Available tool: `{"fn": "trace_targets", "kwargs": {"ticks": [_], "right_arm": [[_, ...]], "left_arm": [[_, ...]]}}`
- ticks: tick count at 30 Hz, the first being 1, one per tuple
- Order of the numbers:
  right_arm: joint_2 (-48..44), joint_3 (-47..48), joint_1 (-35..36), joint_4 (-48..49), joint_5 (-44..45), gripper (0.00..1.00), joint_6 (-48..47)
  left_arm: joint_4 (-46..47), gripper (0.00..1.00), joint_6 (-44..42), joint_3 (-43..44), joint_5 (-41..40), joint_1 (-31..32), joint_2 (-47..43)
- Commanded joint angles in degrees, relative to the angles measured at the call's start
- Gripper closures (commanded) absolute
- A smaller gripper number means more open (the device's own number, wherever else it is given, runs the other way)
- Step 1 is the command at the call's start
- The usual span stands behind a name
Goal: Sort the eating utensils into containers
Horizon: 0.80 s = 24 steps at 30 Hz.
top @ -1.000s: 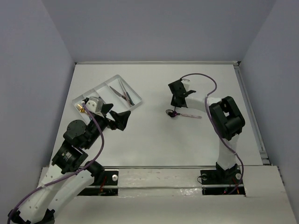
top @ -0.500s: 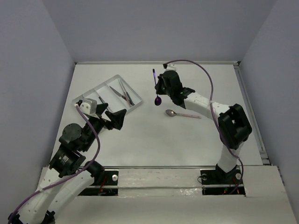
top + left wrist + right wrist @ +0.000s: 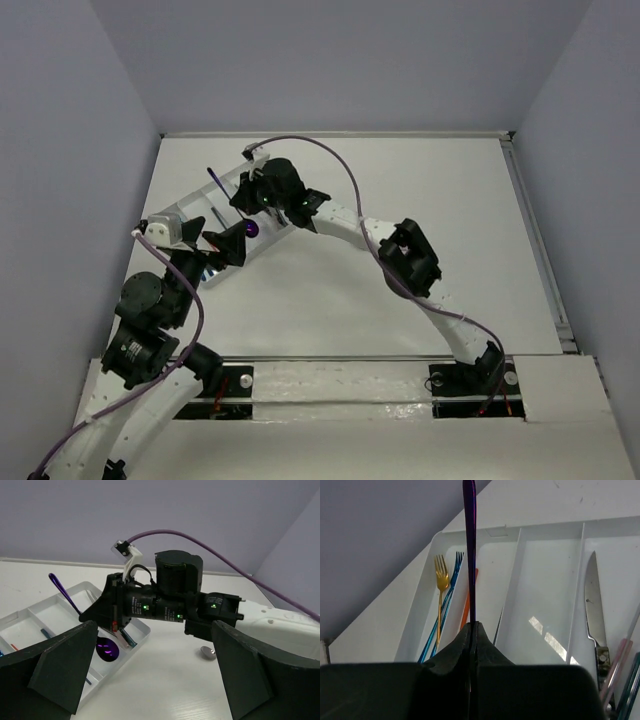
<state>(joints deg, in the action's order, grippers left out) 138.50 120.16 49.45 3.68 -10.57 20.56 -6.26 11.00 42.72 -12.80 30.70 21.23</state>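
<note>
Nearest the bases, the left claw hangs with its jaws spread wide, holding nothing, just beside the near edge of the white tray. A silver spoon lies on the worktop under the outstretched right arm. Beyond, the right claw is clamped tight on the handle of a purple spoon, carried steeply, bowl down, over the tray; which compartment lies under it I cannot tell. Farther on, the tray's left compartment holds a gold fork and blue forks, and the next one an orange utensil. A silver knife lies in a compartment to the right.
</note>
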Motion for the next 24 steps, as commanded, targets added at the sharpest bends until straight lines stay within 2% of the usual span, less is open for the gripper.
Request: {"fn": "trace_targets", "kwargs": {"ticks": [1, 2, 4, 8, 12, 13, 16, 17, 20, 24], "right_arm": [[7.4, 13.8, -1.2, 0.3, -3.3, 1.00, -0.1], [9.2, 18.7, -0.7, -0.6, -3.3, 1.00, 0.0], [13.7, 22.3, -0.7, -2.7, -2.8, 1.00, -0.1], [15.0, 20.5, -0.7, -1.3, -0.2, 0.98, -1.7], [17.5, 22.9, -0.7, -2.9, -0.7, 0.97, -2.7], [18.1, 23.1, -0.7, -2.9, -1.5, 0.94, -2.7], [17.9, 21.9, -0.7, -2.3, -1.8, 0.78, -2.4], [17.3, 21.1, -0.7, -2.2, -2.1, 0.67, -2.5], [15.1, 20.2, -0.7, -2.5, -2.4, 0.55, -3.6], [9.8, 18.2, -0.7, -2.2, -3.5, 0.50, -4.8]], "left_arm": [[2.7, 0.01, 0.1, 0.1, 1.2, -1.7, 2.4], [2.7, 0.01, 0.1, 0.1, 1.6, -1.7, 2.7], [2.7, 0.01, 0.1, 0.2, 2.5, -2.3, 3.1], [2.8, 0.01, 0.2, 0.1, 3.3, -3.4, 3.0], [3.3, 0.01, 0.2, 0.0, 4.8, -4.1, 3.5], [3.2, 0.01, 0.1, 0.2, 5.2, -4.1, 3.6], [3.1, 0.01, 0.0, 0.2, 5.2, -4.1, 3.6], [3.1, 0.01, 0.0, 0.2, 5.2, -4.1, 3.6], [3.1, 0.01, 0.0, 0.2, 5.1, -4.6, 3.6], [3.1, 0.01, 0.0, 0.2, 5.6, -4.6, 3.8]]}}
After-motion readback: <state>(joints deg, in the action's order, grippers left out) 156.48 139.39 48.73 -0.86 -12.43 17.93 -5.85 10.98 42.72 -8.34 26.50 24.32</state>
